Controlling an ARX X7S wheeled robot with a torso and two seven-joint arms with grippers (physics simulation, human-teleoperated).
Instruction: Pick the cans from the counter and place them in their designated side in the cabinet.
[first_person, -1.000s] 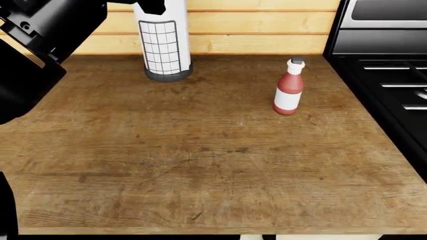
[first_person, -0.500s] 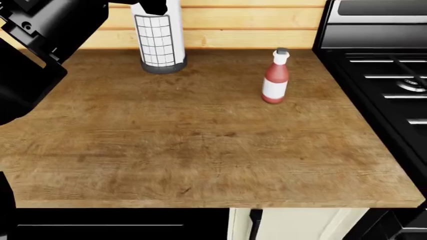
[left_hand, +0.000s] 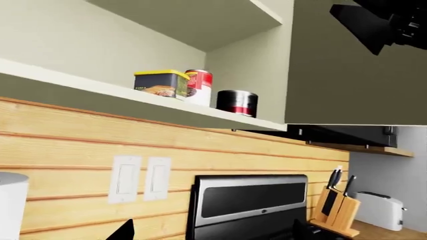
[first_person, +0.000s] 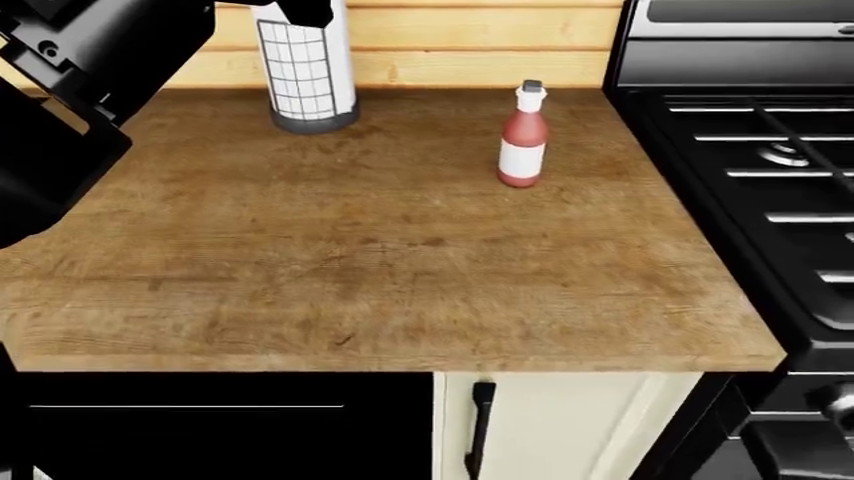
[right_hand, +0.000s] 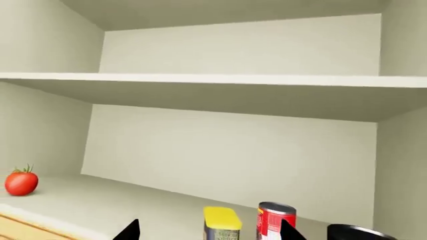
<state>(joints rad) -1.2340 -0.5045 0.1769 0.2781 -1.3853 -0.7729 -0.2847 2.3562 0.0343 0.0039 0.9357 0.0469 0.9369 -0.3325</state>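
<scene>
Only the wrist views show the yellow-lidded tin and red-and-white can, side by side on the cabinet shelf near a dark can, a tomato well apart. The head view shows the counter with a sauce bottle and white cylinder. Right tool tips stand apart; the left tool's state cannot be told.

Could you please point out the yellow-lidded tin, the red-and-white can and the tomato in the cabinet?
yellow-lidded tin (right_hand: 222, 218): right wrist view, on its yellow lid.
red-and-white can (right_hand: 272, 223): right wrist view, on its red label.
tomato (right_hand: 21, 183): right wrist view, middle of its red skin.
</scene>
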